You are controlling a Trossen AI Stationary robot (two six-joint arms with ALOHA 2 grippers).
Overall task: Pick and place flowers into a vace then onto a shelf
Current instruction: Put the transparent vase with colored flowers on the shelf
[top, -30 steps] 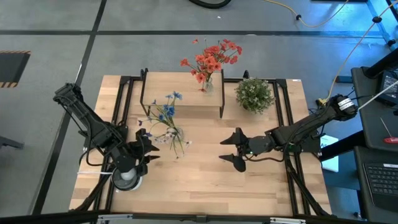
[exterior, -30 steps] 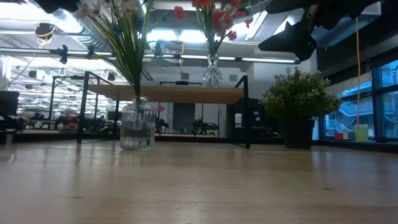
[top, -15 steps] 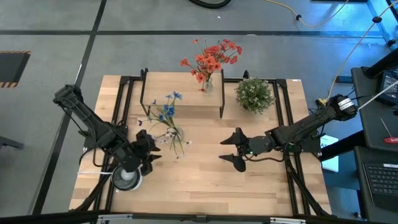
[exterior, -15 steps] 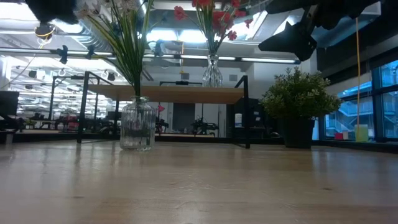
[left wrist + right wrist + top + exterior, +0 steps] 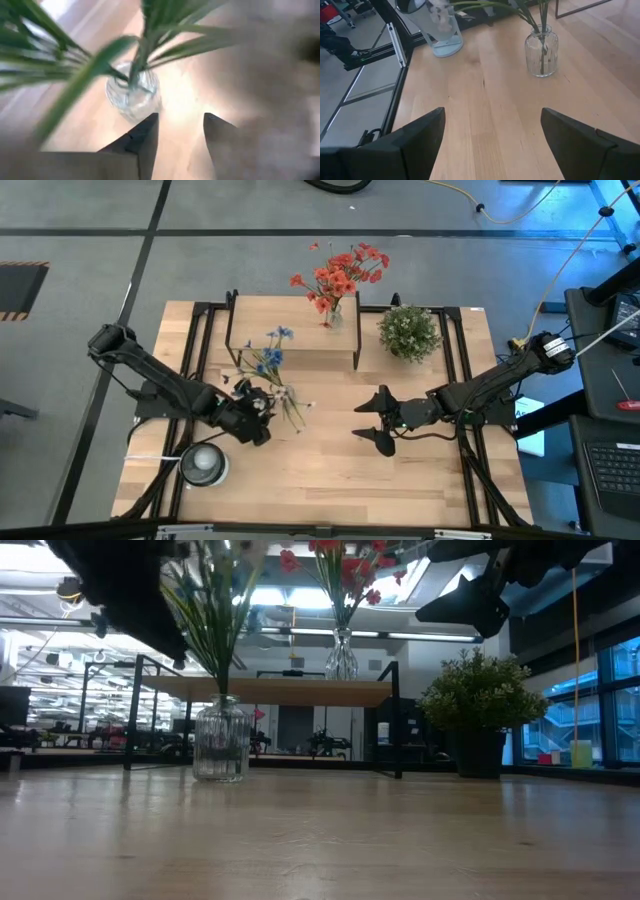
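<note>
A clear glass vase (image 5: 283, 396) (image 5: 221, 738) (image 5: 132, 93) (image 5: 541, 45) stands on its base on the tabletop and holds blue and white flowers (image 5: 270, 360) on green stems. A second vase with red-orange flowers (image 5: 338, 275) (image 5: 341, 652) stands on the shelf (image 5: 295, 332) (image 5: 270, 690). My left gripper (image 5: 262, 406) (image 5: 180, 131) is open and hovers just left of the table vase, among the leaves, with its fingertips above the vase mouth. My right gripper (image 5: 377, 421) (image 5: 492, 142) is wide open and raised over the table's middle right.
A bushy green plant in a dark pot (image 5: 408, 331) (image 5: 480, 710) stands right of the shelf. A pale round object (image 5: 203, 465) (image 5: 441, 32) sits near the table's left near corner. Bare tabletop (image 5: 330, 470) lies between the arms, toward the near edge.
My left gripper has swung away from above the pale round object, toward the far right. It now sits right beside the table vase's stems, and the round object is uncovered. The vases and flowers have stayed in place.
</note>
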